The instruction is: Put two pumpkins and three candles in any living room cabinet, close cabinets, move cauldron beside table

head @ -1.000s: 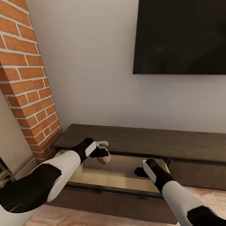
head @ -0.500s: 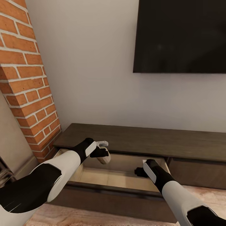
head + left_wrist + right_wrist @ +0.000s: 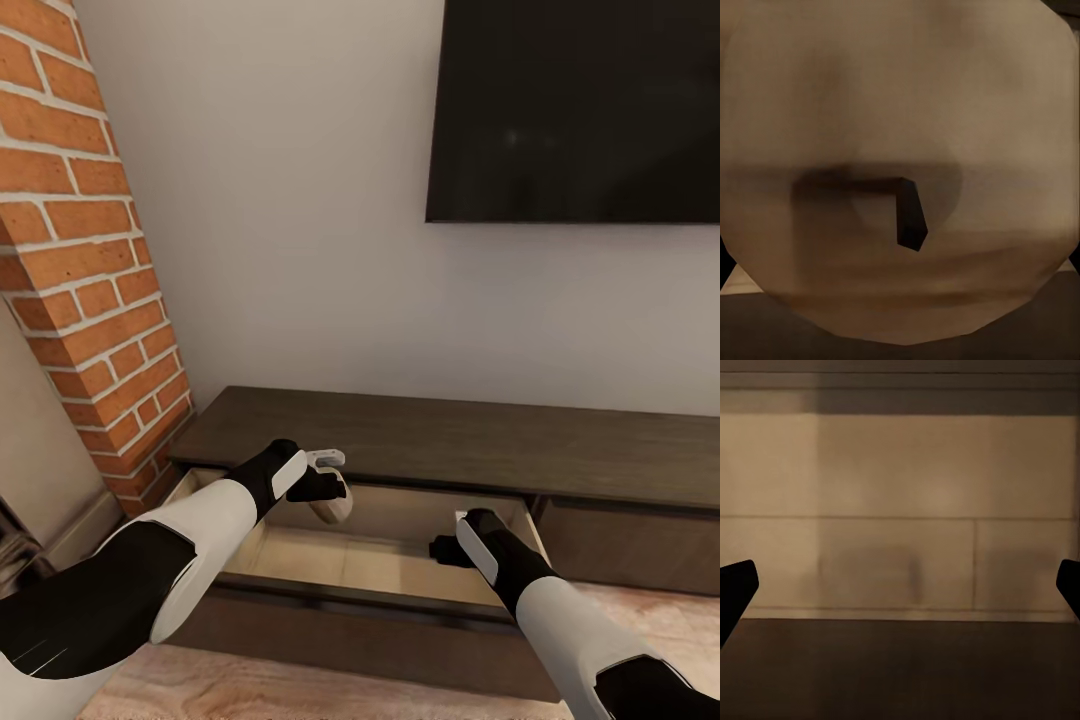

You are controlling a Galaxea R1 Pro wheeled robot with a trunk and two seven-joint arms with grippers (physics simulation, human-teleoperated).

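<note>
Your left gripper has the candle pinched, hanging over the cabinet's open drawer. It looks stiff, light and smooth, probably slippery; grip its round sides. Right gripper sits at the drawer, fingers spread.

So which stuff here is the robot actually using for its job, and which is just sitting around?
For the job:
- candle, held in the left gripper above the open drawer
- cabinet, its drawer pulled out
- right gripper, open, over the drawer

Just there:
- TV on the wall
- brick column
</note>
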